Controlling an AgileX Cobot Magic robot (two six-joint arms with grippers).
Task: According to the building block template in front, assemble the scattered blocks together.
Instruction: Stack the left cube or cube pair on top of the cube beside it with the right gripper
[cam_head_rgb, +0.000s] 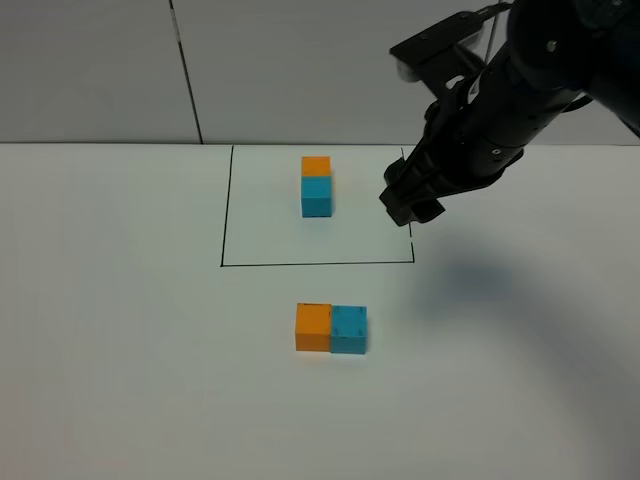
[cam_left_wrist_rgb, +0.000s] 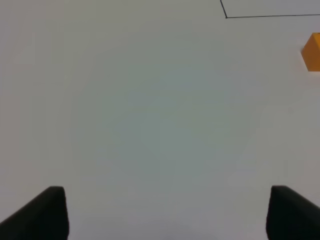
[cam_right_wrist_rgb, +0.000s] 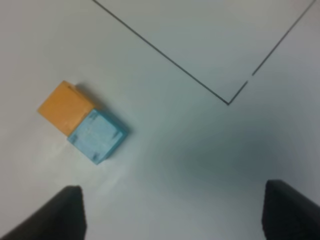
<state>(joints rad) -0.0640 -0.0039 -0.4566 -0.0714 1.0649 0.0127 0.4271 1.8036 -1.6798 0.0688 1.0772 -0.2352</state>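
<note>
Building block template (cam_head_rgb: 316, 186): stands toward the far edge of the white tabletop (cam_head_rgb: 110, 330), about midway between the left and right edges. A joined pair of plain cubes, orange on the far side, cyan on the near side, inside a thin black drawn rectangle (cam_head_rgb: 222, 230).

Scattered blocks: rest just outside the rectangle's near line, toward the middle of the tabletop. Orange cube (cam_head_rgb: 313, 327) on the side of the left edge, cyan cube (cam_head_rgb: 349, 330) on the side of the right edge, pressed face to face in a row. Small dark specks on the cyan faces. Joined across the tabletop, then, where the template runs from far to near.

Right gripper (cam_head_rgb: 410, 205): reaches in on a dark arm from the far right corner and hangs over the rectangle's right line, near its near-right corner, well apart from both pairs of cubes. Jaws spread wide in the right wrist view, holding nothing, with the two joined cubes and a rectangle corner in sight beyond them. Soft shadow on the tabletop to the right of the cubes.

Left gripper (cam_left_wrist_rgb: 165, 215): out of the high view. Jaws likewise spread wide and holding nothing, over bare tabletop, with the orange cube at the margin of its wrist view.
</note>
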